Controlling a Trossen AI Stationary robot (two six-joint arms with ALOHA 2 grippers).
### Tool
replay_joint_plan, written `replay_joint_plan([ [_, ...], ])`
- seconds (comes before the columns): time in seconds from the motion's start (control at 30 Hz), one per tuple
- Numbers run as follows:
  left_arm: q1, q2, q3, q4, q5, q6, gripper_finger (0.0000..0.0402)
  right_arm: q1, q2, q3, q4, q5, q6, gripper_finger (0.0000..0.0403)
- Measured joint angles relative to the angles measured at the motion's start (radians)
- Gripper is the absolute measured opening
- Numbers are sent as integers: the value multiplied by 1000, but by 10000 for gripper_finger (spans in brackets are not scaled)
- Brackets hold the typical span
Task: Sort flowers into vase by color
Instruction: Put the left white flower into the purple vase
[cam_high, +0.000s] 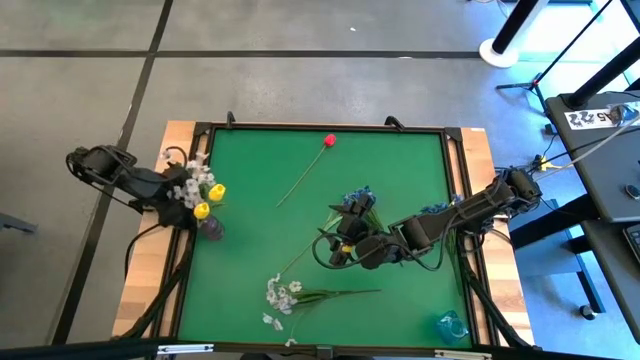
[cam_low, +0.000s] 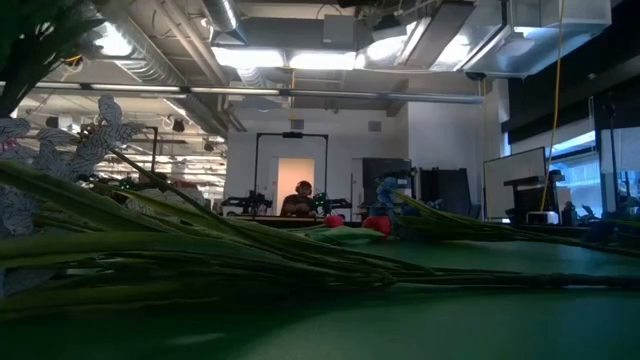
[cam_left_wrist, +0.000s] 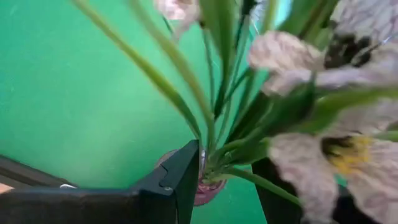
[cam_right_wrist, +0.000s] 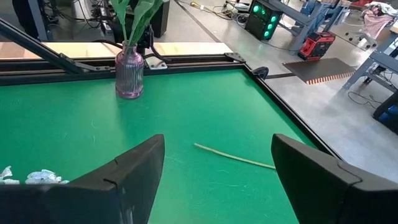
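A purple glass vase (cam_high: 211, 229) stands at the mat's left edge with yellow tulips (cam_high: 215, 191) and white blossoms (cam_high: 189, 186) in it. My left gripper (cam_left_wrist: 227, 186) is open just above the vase (cam_left_wrist: 205, 190), one finger on each side of the green stems (cam_left_wrist: 214, 134); I cannot tell if it touches them. My right gripper (cam_high: 338, 248) is open and empty, high over the mat's middle, beside a blue spray (cam_high: 356, 203) lying flat. A red tulip (cam_high: 329, 140) lies at the far middle. A white spray (cam_high: 281, 294) lies near the front edge.
A pale blue vase (cam_high: 450, 326) stands at the mat's near right corner. A black frame (cam_high: 320, 128) rims the green mat. In the right wrist view a thin bare stem (cam_right_wrist: 233, 158) lies ahead of the open fingers, and the purple vase (cam_right_wrist: 129, 74) stands farther off.
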Motion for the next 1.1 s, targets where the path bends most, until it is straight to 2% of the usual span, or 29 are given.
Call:
replay_joint_plan([
  [0.17, 0, 0, 0, -2, 85, 6, 140, 0, 0, 0, 0, -5, -7, 294],
  [0.47, 0, 59, 0, -34, 96, 12, 140, 0, 0, 0, -8, 2, -8, 294],
  [0.7, 0, 147, 72, -136, 102, 8, 136, 0, 0, 0, -8, 2, -8, 294],
  [0.8, 0, 168, 86, -135, 117, 12, 111, 0, 0, 0, -8, 2, -8, 294],
  [0.97, 0, 199, 88, -137, 218, -4, 18, 0, 0, 0, -9, 3, -8, 294],
  [1.1, 0, 224, 89, -137, 272, -50, 9, 0, 0, 0, -20, 4, -8, 294],
])
